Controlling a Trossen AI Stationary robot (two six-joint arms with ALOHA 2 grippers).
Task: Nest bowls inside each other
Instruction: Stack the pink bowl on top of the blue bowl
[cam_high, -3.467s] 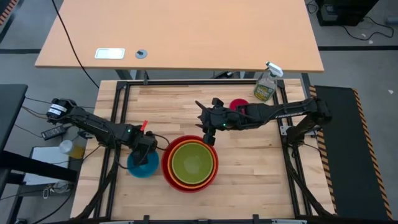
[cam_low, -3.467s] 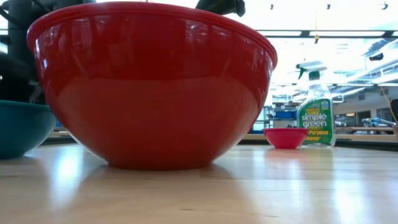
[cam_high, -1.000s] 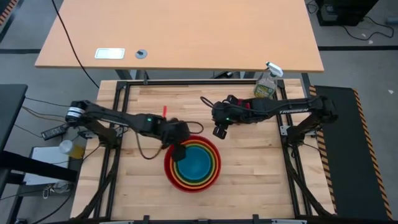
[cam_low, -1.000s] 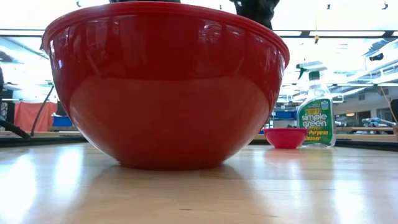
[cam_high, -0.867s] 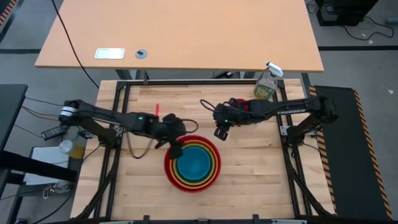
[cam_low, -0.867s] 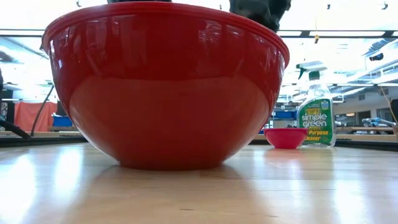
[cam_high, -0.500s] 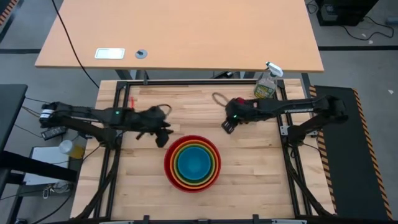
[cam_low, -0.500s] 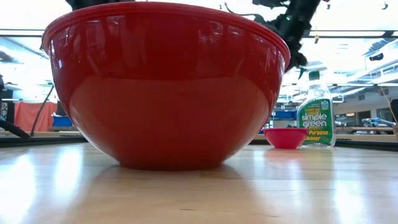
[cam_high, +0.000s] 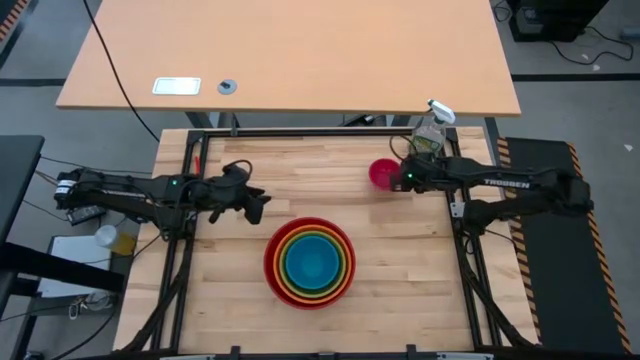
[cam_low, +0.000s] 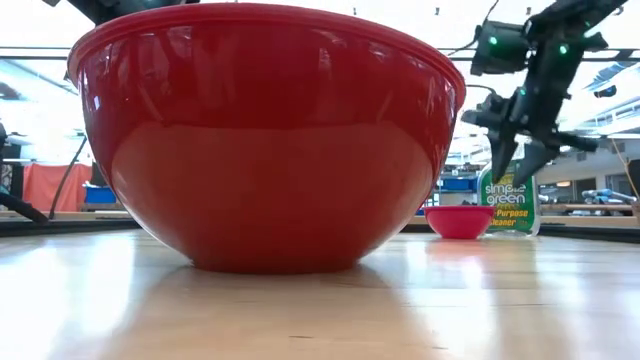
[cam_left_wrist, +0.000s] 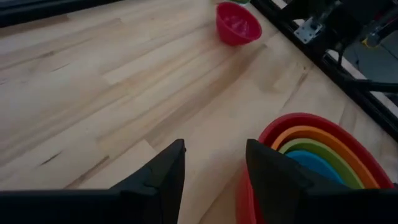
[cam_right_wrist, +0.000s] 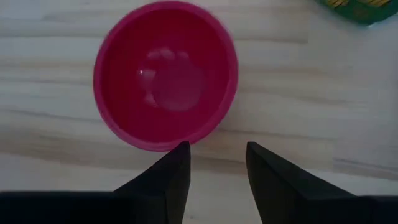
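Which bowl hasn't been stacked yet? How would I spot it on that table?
Start at the big red bowl holding the nested stack near the table's middle, then look toward the far right corner, where a spray bottle stands. Just beside that bottle sits the pink bowl, alone on the wood below the right end effector. It is the smallest bowl.

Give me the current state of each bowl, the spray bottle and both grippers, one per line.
red bowl: upright, outermost of the stack.
orange bowl: nested in red.
green bowl: nested in orange.
blue bowl: nested in green, innermost.
pink bowl: upright, alone on the table, not nested.
spray bottle: upright at the far right edge.
left gripper: open, empty, beside the stack.
right gripper: open, above the pink bowl's rim, not gripping.
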